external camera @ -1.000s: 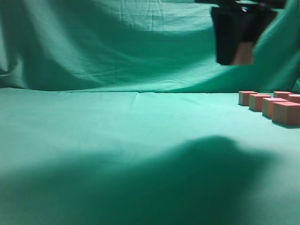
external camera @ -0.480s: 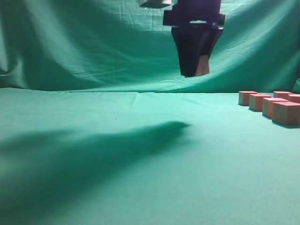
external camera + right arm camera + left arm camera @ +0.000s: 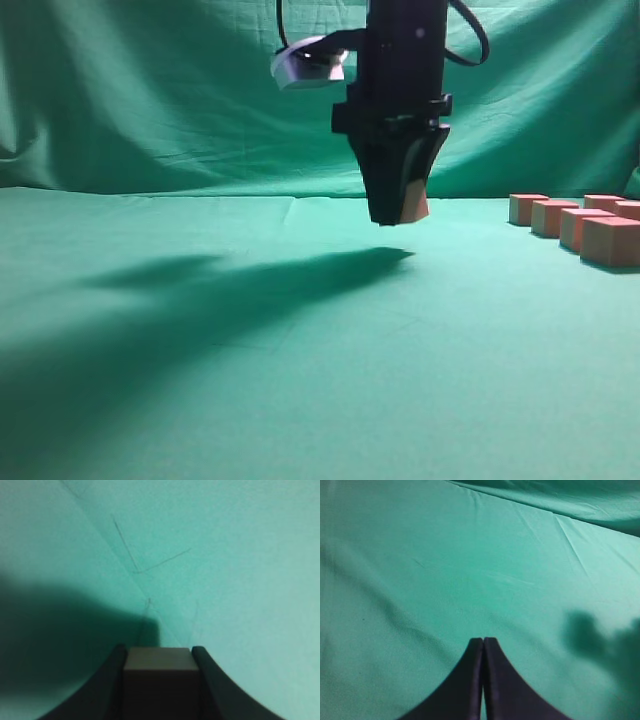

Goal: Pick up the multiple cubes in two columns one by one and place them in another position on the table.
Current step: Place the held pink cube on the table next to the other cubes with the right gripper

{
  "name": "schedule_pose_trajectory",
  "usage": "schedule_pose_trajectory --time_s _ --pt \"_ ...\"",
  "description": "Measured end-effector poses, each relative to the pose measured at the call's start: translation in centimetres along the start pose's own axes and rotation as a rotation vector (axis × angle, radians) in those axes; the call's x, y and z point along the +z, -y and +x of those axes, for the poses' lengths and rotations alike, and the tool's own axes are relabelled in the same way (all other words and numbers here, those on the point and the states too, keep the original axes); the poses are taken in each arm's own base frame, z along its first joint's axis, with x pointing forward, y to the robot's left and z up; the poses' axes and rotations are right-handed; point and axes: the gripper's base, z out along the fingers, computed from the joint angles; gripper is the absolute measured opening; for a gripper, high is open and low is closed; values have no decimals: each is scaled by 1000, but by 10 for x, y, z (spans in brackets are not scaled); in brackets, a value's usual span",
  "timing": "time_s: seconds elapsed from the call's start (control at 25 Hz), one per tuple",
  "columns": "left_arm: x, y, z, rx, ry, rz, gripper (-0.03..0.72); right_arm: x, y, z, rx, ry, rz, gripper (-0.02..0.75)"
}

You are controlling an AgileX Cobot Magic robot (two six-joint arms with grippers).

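My right gripper point(image 3: 398, 212) hangs over the middle of the table point(image 3: 200, 300), a short way above the green cloth, shut on one cube point(image 3: 416, 205). In the right wrist view that cube point(image 3: 159, 682) fills the gap between the two dark fingers point(image 3: 112, 680). Several more cubes point(image 3: 610, 240) stand in two rows at the far right of the exterior view. In its own wrist view my left gripper point(image 3: 483, 641) shows shut and empty above bare cloth; the exterior view leaves it out.
A draped green backdrop point(image 3: 150, 90) rises behind the table. The right arm's shadow point(image 3: 250, 280) lies across the cloth left of the gripper. A faint crease point(image 3: 140, 565) marks the cloth ahead of the held cube.
The right gripper has carried the cube from the upper right to the middle and come down closer to the cloth. The rows of cubes have not moved.
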Motion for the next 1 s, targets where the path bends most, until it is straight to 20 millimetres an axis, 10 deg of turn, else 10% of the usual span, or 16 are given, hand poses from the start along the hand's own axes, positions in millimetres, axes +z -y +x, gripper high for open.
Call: schedule_pose_trajectory --time_s 1.0 --pt "0 0 0 0 0 0 0 21 0 -8 185 41 -9 264"
